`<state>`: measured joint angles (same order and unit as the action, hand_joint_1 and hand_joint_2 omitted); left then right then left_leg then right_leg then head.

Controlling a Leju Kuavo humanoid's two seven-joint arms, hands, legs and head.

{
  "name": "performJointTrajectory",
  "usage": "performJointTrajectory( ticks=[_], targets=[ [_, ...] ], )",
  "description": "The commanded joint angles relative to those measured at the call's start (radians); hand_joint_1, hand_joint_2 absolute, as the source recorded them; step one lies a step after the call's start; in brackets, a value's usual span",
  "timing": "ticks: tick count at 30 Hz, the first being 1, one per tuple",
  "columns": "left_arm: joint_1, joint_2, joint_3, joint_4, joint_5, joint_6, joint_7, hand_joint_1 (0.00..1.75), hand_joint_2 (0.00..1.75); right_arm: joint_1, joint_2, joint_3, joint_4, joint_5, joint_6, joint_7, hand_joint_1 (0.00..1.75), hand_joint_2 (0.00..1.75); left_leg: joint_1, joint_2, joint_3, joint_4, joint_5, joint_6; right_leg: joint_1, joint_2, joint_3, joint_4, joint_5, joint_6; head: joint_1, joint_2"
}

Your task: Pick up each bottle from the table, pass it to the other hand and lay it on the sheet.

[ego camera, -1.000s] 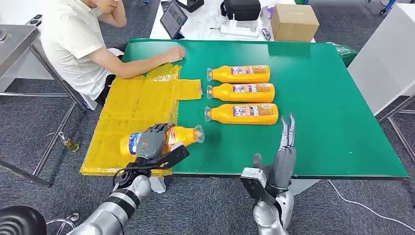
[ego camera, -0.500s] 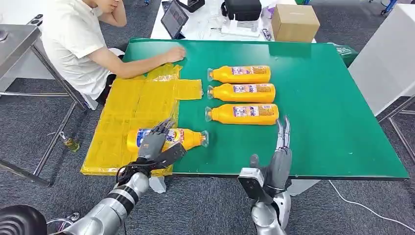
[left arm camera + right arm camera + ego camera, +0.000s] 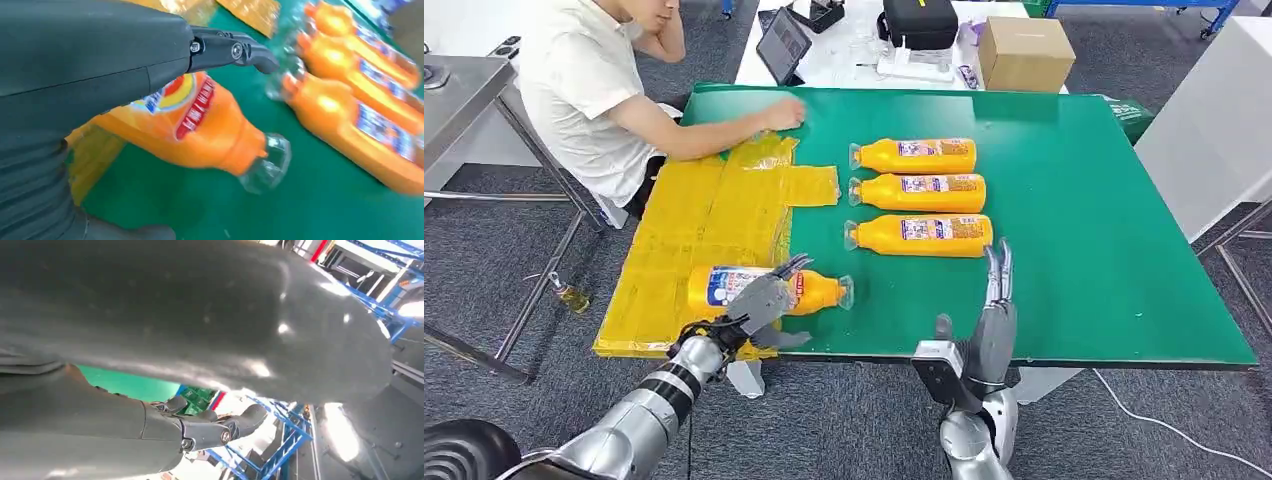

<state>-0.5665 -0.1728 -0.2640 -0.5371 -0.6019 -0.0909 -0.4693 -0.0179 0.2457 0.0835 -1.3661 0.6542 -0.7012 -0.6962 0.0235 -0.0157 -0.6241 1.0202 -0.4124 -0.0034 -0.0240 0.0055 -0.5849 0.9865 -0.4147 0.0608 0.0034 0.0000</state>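
Now, left hand: fingers spread above the bottle, gripping nothing; the hand has moved down and sideways.
Bottle: lying half on the sheet, near the bench's front-left corner.
Right hand: fingers straight, holding nothing.

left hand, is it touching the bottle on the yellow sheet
Cannot tell. In the head view the left hand overlaps the bottle, fingers spread; neither it nor the left wrist view shows contact or a gap.

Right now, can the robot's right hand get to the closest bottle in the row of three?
Probably yes. The right hand is open, fingers pointing up just in front of the nearest bottle, with only bare green table between them.
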Motion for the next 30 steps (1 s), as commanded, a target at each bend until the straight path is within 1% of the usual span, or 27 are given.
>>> performJointTrajectory(
  ticks=[1,3,4,6,8,9,10,12,13,14,15,17,18,19,20,21,23,26,28,29,30],
  targets=[
    [0.145,0.003,-0.04,-0.221,0.146,0.058,-0.093,0.0,1.75,0.0,-0.03,-0.02,0.038,0.006,0.003,-0.002,0.0,0.0,-0.001,0.002,0.002,-0.001,-0.001,0.001,0.0,0.001,0.001,-0.001,0.0,-0.001,0.0,0.0],
    [0.195,-0.036,-0.034,-0.357,0.169,0.25,-0.134,0.0,1.75,0.011,-0.026,-0.025,0.02,0.014,0.003,-0.002,0.0,0.0,0.0,0.001,0.001,-0.001,-0.001,0.001,0.0,0.0,0.001,-0.001,-0.001,-0.002,0.0,0.0],
    [0.217,-0.061,-0.026,-0.426,0.228,0.286,-0.135,0.0,1.75,0.014,-0.022,-0.029,0.015,0.02,0.003,-0.002,0.0,0.0,0.0,0.001,0.001,-0.001,-0.001,0.002,0.0,-0.001,0.0,-0.001,-0.001,-0.003,0.0,0.0],
    [0.257,-0.088,-0.03,-0.541,0.285,0.397,-0.18,0.0,1.75,0.01,-0.019,-0.024,0.021,0.028,0.003,-0.002,0.0,0.0,0.0,0.0,-0.002,0.001,-0.002,0.002,0.001,-0.002,-0.002,0.0,-0.001,-0.002,0.0,0.0],
    [0.283,-0.091,-0.05,-0.612,0.37,0.435,-0.183,0.0,1.75,0.005,-0.013,-0.027,0.027,0.039,0.003,-0.002,0.0,0.0,0.0,0.001,-0.007,0.001,-0.001,0.001,0.001,-0.001,-0.008,0.0,0.0,-0.002,0.0,0.0],
    [0.296,-0.098,-0.046,-0.64,0.4,0.467,-0.198,0.0,1.75,0.003,-0.014,-0.024,0.031,0.041,0.003,-0.002,0.0,0.0,0.0,0.001,-0.006,0.001,-0.002,0.002,0.001,-0.001,-0.007,0.0,-0.001,-0.002,0.0,0.0],
    [0.307,-0.091,-0.07,-0.666,0.438,0.511,-0.221,0.0,1.75,0.001,-0.012,-0.025,0.032,0.056,0.003,-0.002,0.0,0.0,0.0,0.001,-0.006,0.001,-0.002,0.002,0.0,-0.001,-0.007,0.0,-0.001,-0.002,0.0,0.0],
    [0.307,-0.091,-0.07,-0.666,0.438,0.511,-0.221,0.0,1.75,0.001,-0.012,-0.025,0.032,0.056,0.003,-0.002,0.0,0.0,0.0,0.002,-0.007,0.0,-0.001,0.001,0.0,0.001,-0.008,0.0,0.0,-0.001,0.0,0.0],
    [0.311,-0.087,-0.074,-0.669,0.446,0.518,-0.227,0.0,1.75,0.0,-0.011,-0.024,0.033,0.059,0.003,-0.002,0.0,0.0,0.0,0.003,-0.005,0.0,-0.003,0.002,0.001,0.001,-0.007,-0.001,-0.001,-0.003,0.0,0.0],
    [0.319,-0.086,-0.081,-0.698,0.455,0.565,-0.229,0.0,1.75,0.0,-0.012,-0.024,0.033,0.061,0.003,-0.002,0.0,0.0,0.0,0.002,-0.007,0.0,-0.002,0.001,0.001,0.001,-0.009,0.0,0.0,-0.002,0.0,0.0],
    [0.329,-0.073,-0.105,-0.736,0.477,0.611,-0.229,0.0,1.75,-0.001,-0.012,-0.023,0.034,0.067,0.003,-0.002,0.0,0.0,0.0,0.003,-0.006,0.0,-0.002,0.002,0.001,0.001,-0.008,-0.001,-0.001,-0.003,0.0,0.0],
    [0.334,-0.05,-0.147,-0.76,0.545,0.631,-0.229,0.0,1.75,-0.002,-0.016,-0.028,0.043,0.095,0.003,-0.002,0.0,0.0,0.0,0.003,-0.008,0.0,-0.001,0.001,0.0,0.001,-0.01,0.0,0.0,-0.002,0.0,0.0],
    [0.333,-0.038,-0.166,-0.759,0.57,0.637,-0.229,0.0,1.75,-0.006,-0.023,-0.034,0.062,0.142,0.003,-0.002,0.0,0.0,0.0,0.004,-0.006,0.0,-0.002,0.002,0.001,0.001,-0.008,-0.001,-0.001,-0.003,0.0,0.0],
    [0.334,-0.035,-0.174,-0.748,0.603,0.618,-0.229,0.0,1.75,-0.018,-0.04,-0.06,0.126,0.256,0.003,-0.002,0.0,1.75,0.0,0.004,-0.007,0.0,-0.002,0.001,0.001,0.002,-0.009,-0.001,0.0,-0.002,0.0,0.0],
    [0.335,-0.033,-0.18,-0.737,0.629,0.596,-0.228,0.0,1.75,-0.03,-0.052,-0.102,0.173,0.332,0.003,-0.002,0.0,1.75,0.0,0.002,-0.007,-0.001,-0.001,0.001,0.001,0.001,-0.009,-0.001,0.0,-0.001,0.0,0.0],
    [0.338,-0.029,-0.191,-0.732,0.654,0.57,-0.211,0.0,1.75,-0.04,-0.073,-0.158,0.193,0.416,0.003,-0.002,0.0,1.75,0.0,0.002,-0.005,-0.002,-0.001,0.002,0.001,0.0,-0.006,-0.003,0.0,-0.002,0.0,0.0],
    [0.351,-0.022,-0.218,-0.732,0.681,0.521,-0.188,0.0,1.75,-0.057,-0.122,-0.239,0.218,0.531,0.003,-0.002,0.0,1.75,0.0,0.0,-0.004,-0.003,0.0,0.002,0.001,-0.002,-0.004,-0.005,0.0,-0.002,0.0,0.0],
    [0.352,-0.02,-0.223,-0.733,0.69,0.506,-0.183,0.0,1.75,-0.059,-0.128,-0.25,0.216,0.539,0.003,-0.002,0.0,1.75,-0.001,0.0,-0.007,-0.001,-0.001,0.001,0.0,-0.001,-0.008,-0.002,0.0,-0.001,0.0,0.0],
    [0.352,-0.02,-0.223,-0.733,0.69,0.506,-0.183,0.0,1.75,-0.059,-0.128,-0.25,0.216,0.539,0.003,-0.002,0.0,1.75,-0.001,0.001,-0.006,-0.001,-0.001,0.002,0.0,-0.001,-0.007,-0.003,0.0,-0.002,0.0,0.0],
    [0.359,-0.017,-0.234,-0.74,0.706,0.481,-0.169,0.0,1.75,-0.066,-0.137,-0.28,0.212,0.572,0.003,-0.002,0.0,1.75,-0.001,0.002,-0.008,-0.001,-0.001,0.002,-0.001,0.0,-0.008,-0.002,0.0,-0.001,0.0,0.0],
    [0.363,-0.011,-0.247,-0.746,0.718,0.452,-0.151,0.0,1.75,-0.079,-0.139,-0.334,0.219,0.64,0.003,-0.002,0.0,1.75,-0.001,0.003,-0.006,-0.001,-0.002,0.002,0.0,0.001,-0.006,-0.003,0.0,-0.002,0.0,0.0]
  ],
)
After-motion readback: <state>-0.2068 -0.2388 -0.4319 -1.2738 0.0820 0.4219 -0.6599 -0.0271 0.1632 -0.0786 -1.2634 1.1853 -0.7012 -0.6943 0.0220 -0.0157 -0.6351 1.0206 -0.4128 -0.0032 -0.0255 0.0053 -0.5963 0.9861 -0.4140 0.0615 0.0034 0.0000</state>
